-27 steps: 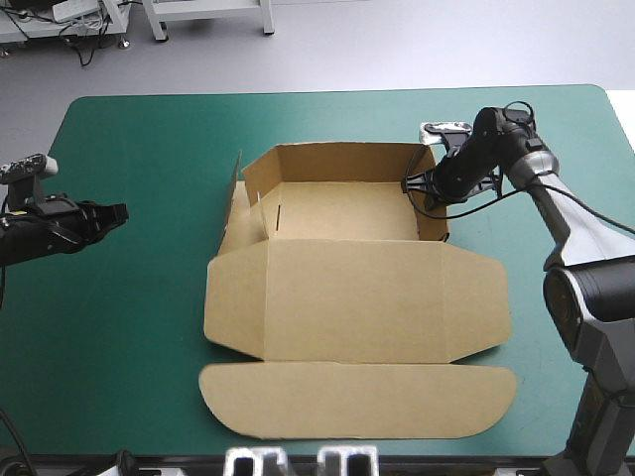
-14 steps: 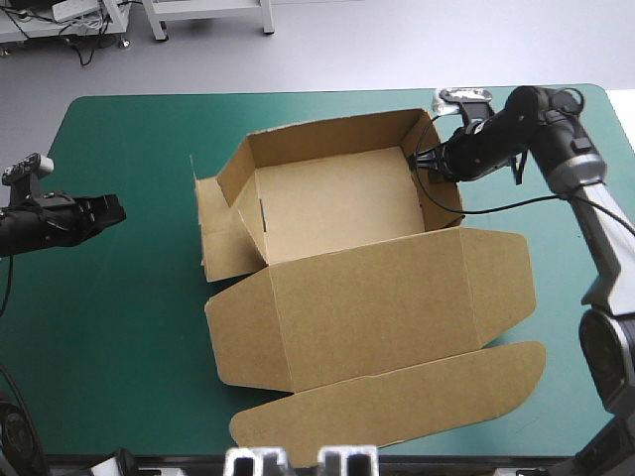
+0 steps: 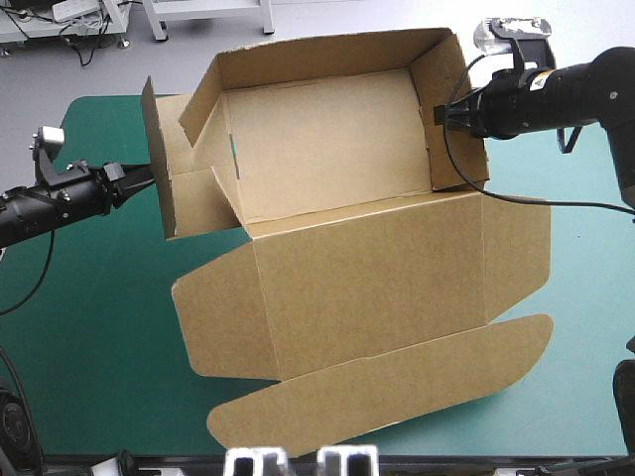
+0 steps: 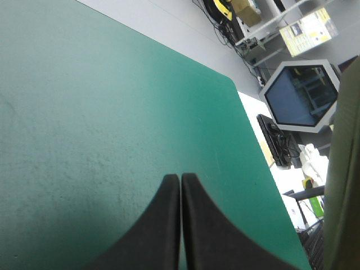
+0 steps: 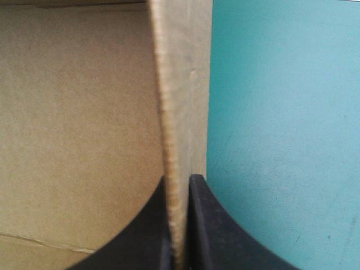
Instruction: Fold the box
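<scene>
Over the far half of the table (image 3: pixel 89 327), box (image 3: pixel 327 188) hangs tilted, tray walls up, lid flat and trailing toward the near edge. Right gripper (image 3: pixel 444 116) pinches the tray's right wall edge-on; left gripper (image 3: pixel 144 178) is pressed together on nothing, just beside the loose left flap. Judged light, stiff across panels, floppy at creases: best gripped near a corner, not mid-flap.

Teal-green table cover (image 3: pixel 99 377); grey floor (image 3: pixel 347 15) beyond; white bench legs (image 3: pixel 157 22).
</scene>
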Controlling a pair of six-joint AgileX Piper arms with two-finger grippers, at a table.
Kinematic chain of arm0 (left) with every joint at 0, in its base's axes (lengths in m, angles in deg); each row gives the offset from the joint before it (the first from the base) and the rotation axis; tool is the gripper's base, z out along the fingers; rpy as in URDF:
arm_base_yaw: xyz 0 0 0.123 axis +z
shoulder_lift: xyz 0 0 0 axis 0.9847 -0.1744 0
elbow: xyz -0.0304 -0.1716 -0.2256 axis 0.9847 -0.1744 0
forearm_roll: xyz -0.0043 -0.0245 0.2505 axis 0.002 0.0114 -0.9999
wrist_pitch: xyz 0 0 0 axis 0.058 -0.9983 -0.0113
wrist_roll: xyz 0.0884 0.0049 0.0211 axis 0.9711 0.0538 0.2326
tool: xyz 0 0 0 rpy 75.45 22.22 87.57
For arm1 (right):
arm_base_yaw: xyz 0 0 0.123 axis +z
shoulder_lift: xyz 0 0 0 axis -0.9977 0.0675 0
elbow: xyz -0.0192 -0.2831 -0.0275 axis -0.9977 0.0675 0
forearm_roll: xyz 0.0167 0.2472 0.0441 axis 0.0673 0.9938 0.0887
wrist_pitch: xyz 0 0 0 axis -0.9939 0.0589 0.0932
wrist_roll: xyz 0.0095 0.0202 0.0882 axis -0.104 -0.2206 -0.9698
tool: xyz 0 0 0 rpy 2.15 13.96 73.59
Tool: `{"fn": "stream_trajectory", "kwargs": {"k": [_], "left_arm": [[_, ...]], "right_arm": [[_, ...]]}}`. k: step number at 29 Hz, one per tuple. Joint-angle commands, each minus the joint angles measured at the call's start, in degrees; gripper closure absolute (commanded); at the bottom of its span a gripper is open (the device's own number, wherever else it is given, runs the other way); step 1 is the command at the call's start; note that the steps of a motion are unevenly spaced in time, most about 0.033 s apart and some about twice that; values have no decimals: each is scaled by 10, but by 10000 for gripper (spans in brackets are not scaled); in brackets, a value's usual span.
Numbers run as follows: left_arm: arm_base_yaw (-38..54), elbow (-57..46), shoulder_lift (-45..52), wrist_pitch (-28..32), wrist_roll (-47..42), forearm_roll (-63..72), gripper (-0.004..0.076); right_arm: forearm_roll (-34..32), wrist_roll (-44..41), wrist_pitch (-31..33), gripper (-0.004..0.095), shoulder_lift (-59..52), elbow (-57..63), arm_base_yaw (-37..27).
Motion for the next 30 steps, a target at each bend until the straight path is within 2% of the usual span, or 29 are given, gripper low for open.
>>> {"fn": "stream_trajectory", "kwargs": {"k": [1,8,14,20,30], "left_arm": [[-29,18,26,-53,2,66,727],[-71,18,44,-52,-1,79,727],[-72,18,62,-52,-4,79,727],[-72,18,79,-52,-18,72,728],[-72,18,116,-52,-31,71,727]], "right_arm": [[28,0,-10,913,-22,-19,1],[26,2,-40,913,-22,15,1],[26,14,-79,913,-22,53,1],[59,29,-117,913,-22,81,1],[42,28,-155,913,9,81,55]]}}
